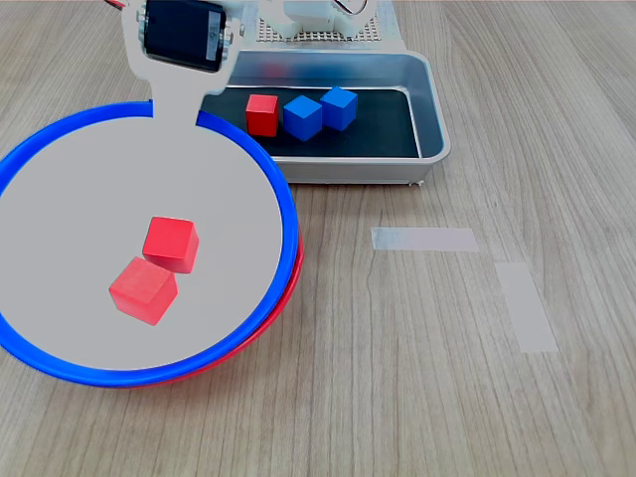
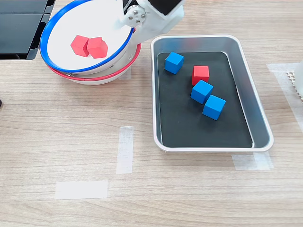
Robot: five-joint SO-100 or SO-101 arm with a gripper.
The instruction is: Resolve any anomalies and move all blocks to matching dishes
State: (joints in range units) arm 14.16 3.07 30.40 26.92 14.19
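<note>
No writing or brand shows on anything. In the second exterior view, the rectangular silver metal tray [image 2: 246,85] with black bottom holds three matte blue cubes [image 2: 202,91] and one red cube [image 2: 200,74]. Beyond, the blue-rimmed round bowl [image 2: 52,28] sits stacked inside the red-rimmed bowl [image 2: 124,66], holding two touching red cubes [image 2: 88,46]. The white gripper [image 2: 135,18] reaches the blue rim; whether its claw is parted or closed, I cannot tell.

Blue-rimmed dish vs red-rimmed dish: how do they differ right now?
The blue-rimmed dish sits nested on top of the red-rimmed dish, which lies underneath on the table. The blue-rimmed dish shows its whole pale inside, holding two red blocks; the red-rimmed dish shows only a sliver of rim and no contents. Both are round, shallow and look close in size.
</note>
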